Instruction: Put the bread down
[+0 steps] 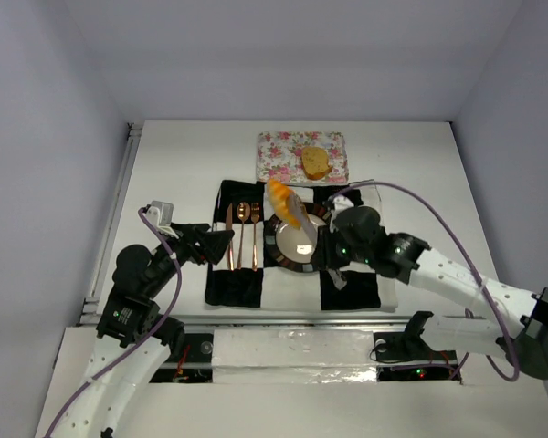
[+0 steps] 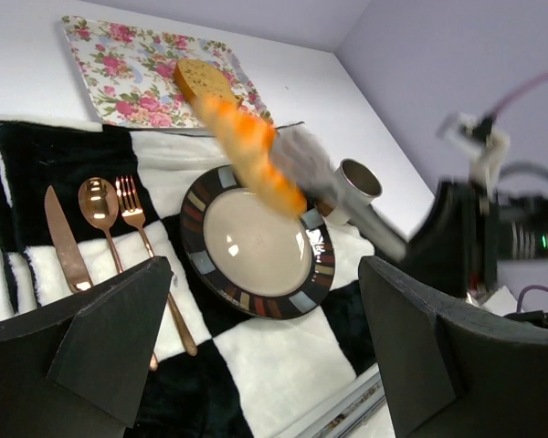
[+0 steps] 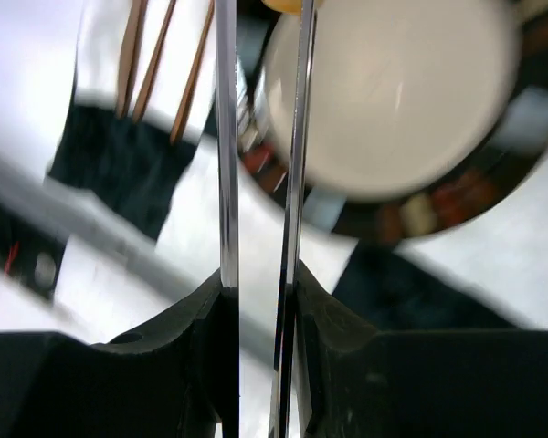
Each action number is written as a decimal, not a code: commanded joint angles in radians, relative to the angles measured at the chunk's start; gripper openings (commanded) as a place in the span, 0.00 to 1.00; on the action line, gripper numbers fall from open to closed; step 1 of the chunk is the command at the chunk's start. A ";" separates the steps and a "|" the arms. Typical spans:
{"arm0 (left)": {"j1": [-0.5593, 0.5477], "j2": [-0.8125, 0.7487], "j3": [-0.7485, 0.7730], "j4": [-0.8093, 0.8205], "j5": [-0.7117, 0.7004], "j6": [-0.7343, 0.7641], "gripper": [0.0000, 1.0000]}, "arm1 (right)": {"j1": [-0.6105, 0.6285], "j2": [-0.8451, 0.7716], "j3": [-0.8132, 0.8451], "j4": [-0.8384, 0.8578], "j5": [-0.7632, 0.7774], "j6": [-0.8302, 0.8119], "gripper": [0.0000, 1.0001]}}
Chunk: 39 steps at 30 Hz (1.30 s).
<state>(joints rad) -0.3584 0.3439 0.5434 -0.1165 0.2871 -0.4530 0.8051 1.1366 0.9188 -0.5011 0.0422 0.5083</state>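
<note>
The golden-orange croissant (image 1: 284, 203) hangs in metal tongs (image 1: 303, 224) above the far left rim of the dark-rimmed plate (image 1: 278, 250). My right gripper (image 1: 333, 250) is shut on the tongs (image 3: 226, 137), just right of the plate (image 3: 438, 205). In the left wrist view the croissant (image 2: 251, 155) is blurred over the plate's (image 2: 256, 301) far edge. The brown-crusted bread slice (image 1: 315, 162) lies on the floral tray (image 1: 279, 155); it also shows in the left wrist view (image 2: 201, 80). My left gripper (image 1: 221, 242) is open and empty, raised by the mat's left side (image 2: 265, 266).
A black-and-white checkered mat (image 1: 256, 283) holds the plate and a copper knife (image 2: 66, 246), spoon (image 2: 99, 203) and fork (image 2: 132, 212) left of it. A metal cup (image 2: 356, 182) stands right of the plate. White walls enclose the table.
</note>
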 commanded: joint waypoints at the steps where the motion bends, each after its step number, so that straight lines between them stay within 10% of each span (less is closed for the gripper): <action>1: -0.004 0.000 -0.007 0.046 0.006 0.005 0.82 | 0.115 -0.090 -0.095 0.075 0.027 0.162 0.29; 11: -0.004 -0.002 -0.007 0.043 -0.005 0.000 0.82 | 0.224 -0.011 -0.187 0.127 0.099 0.271 0.32; 18: -0.004 0.000 -0.007 0.044 -0.002 0.000 0.81 | 0.235 -0.038 -0.138 0.134 0.136 0.274 0.59; 24: -0.004 -0.006 -0.008 0.047 0.003 0.002 0.81 | 0.235 -0.063 -0.051 0.099 0.234 0.246 0.54; 39: -0.004 -0.043 -0.011 0.052 0.012 0.000 0.81 | -0.359 0.463 0.472 -0.025 -0.073 -0.151 0.47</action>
<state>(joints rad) -0.3584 0.3206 0.5373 -0.1135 0.2878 -0.4534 0.4812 1.5154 1.2747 -0.4709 0.0570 0.4728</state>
